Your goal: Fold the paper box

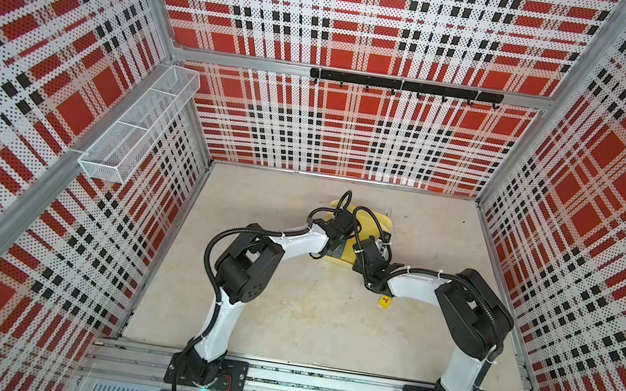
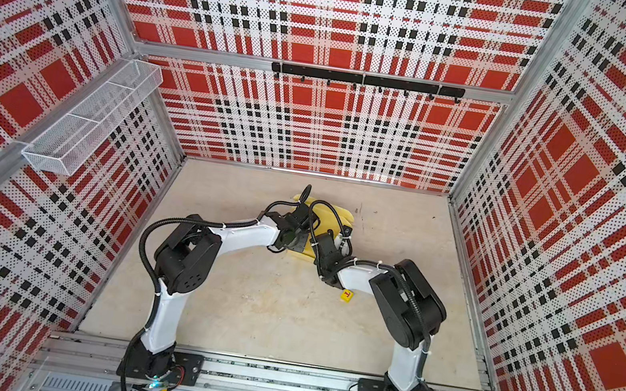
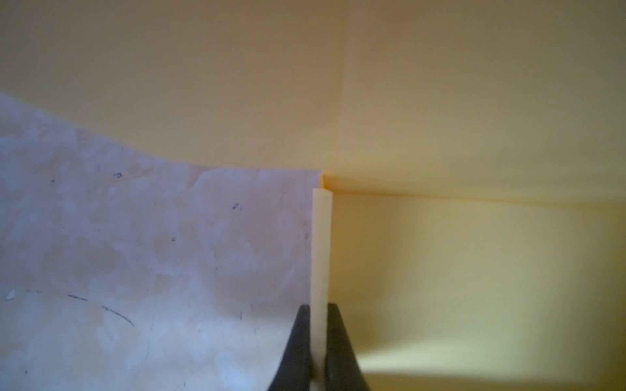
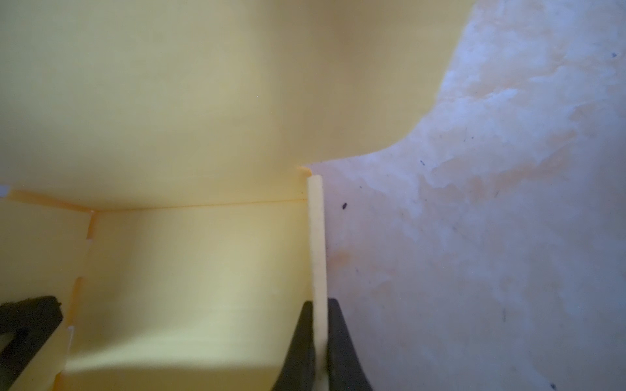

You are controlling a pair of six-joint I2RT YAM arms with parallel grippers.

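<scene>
Left gripper [image 3: 318,313] clamped shut on one upright side wall of the box [image 3: 474,277], wall seen edge-on between the jaws. Box mid-table [image 1: 304,329], toward the back, mostly hidden under both wrists in both top views. Right gripper [image 4: 320,309] likewise pinched tight on the opposite side wall. Small cube [image 1: 385,302] off by the right forearm, well apart from the box, not involved.

Looks partway done: base flat on the table, two side walls raised along their creases, both held. Big round-cornered flap [image 4: 237,84] beyond the base crease not yet closed over. Can't tell whether any tabs are locked. Probably left: lock the walls, bring the flap over, tuck in.
</scene>
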